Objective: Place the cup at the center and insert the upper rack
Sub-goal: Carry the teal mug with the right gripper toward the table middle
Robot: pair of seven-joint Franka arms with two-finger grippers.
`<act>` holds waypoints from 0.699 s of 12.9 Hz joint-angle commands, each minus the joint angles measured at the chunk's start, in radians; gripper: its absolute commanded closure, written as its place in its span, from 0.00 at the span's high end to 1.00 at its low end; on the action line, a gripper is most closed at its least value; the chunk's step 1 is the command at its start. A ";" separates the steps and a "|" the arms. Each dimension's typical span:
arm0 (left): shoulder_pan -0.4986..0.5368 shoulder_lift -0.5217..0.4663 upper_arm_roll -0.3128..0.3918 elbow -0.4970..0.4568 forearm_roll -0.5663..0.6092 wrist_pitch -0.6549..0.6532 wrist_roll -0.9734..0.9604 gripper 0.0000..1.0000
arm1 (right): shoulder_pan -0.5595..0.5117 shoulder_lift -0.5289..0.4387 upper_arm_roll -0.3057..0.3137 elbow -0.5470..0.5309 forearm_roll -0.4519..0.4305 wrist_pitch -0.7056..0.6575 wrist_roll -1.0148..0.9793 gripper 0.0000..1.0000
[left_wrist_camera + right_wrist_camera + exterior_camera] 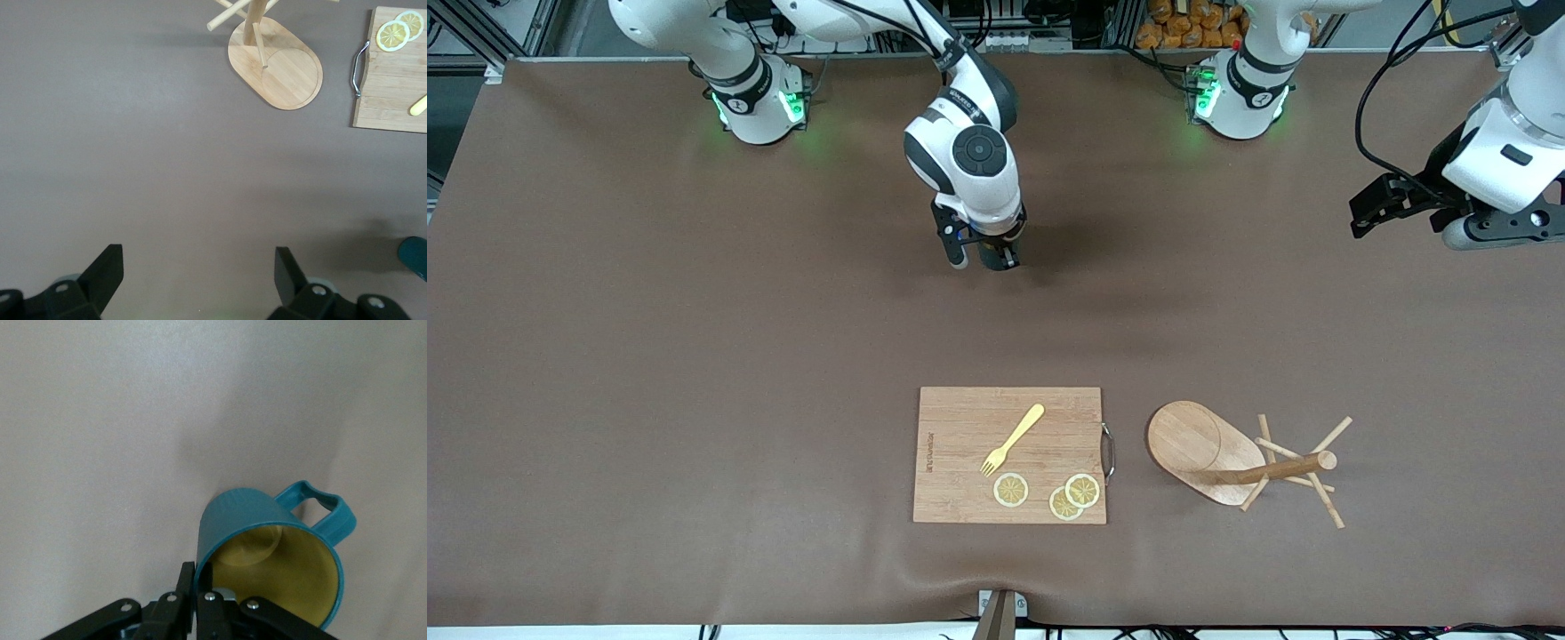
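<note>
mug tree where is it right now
The mug tree stands upright on the table, beside the cutting board toward the left arm's end, near the front camera's edge.

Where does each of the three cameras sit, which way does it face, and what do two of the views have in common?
Front view: high across the table, facing both bases; shows the right gripper shut on the cup, and the open left gripper waiting at its end.
Left wrist view: looks down past its own open fingers at the upper rack standing upright, beside the cutting board.
Right wrist view: looks down past its shut fingers pinching the cup's rim.
Front and left wrist views share rack and board.
</note>
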 commanded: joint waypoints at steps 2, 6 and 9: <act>-0.002 -0.020 -0.006 -0.005 0.021 -0.002 0.002 1.00 | 0.018 -0.013 -0.013 -0.012 0.003 0.012 0.025 0.56; 0.004 -0.025 -0.020 -0.003 0.021 -0.026 -0.012 1.00 | 0.011 -0.031 -0.013 -0.002 -0.059 -0.034 -0.082 1.00; -0.001 -0.044 -0.055 0.004 0.010 -0.057 -0.030 1.00 | -0.055 -0.098 -0.017 0.003 -0.059 -0.115 -0.283 1.00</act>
